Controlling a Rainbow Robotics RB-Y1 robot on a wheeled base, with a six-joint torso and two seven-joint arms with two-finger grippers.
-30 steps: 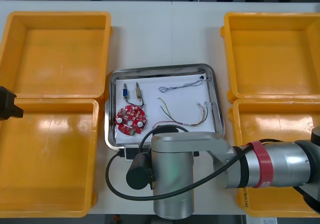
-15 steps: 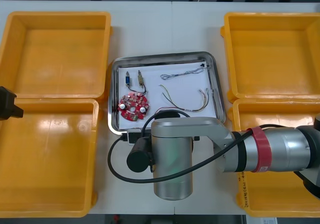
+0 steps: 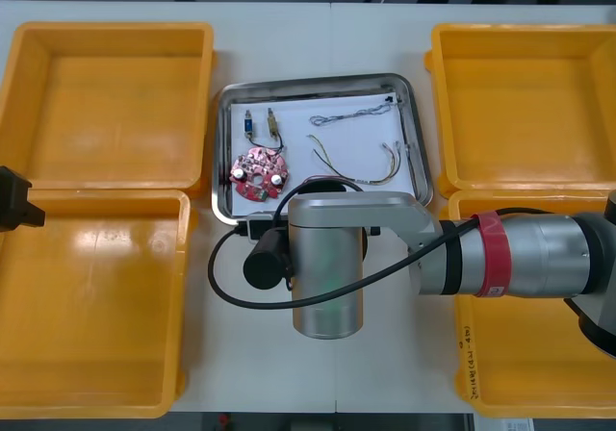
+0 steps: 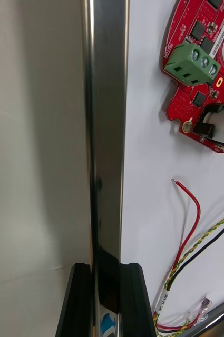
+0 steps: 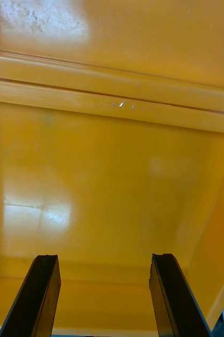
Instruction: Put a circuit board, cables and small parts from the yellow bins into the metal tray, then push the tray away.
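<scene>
Tray (image 3: 218,152) lies crosswise | right tool (image 4: 105,274) clamps its rim | left tool (image 5: 104,263) spread over yellow bin (image 5: 112,174)

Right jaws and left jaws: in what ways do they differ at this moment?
The right jaws are shut on the near rim of the metal tray; the left jaws stand open, holding nothing. The right jaws are at the middle of the table; the left jaws hang over a yellow bin at the left side. Both have black fingers.
</scene>
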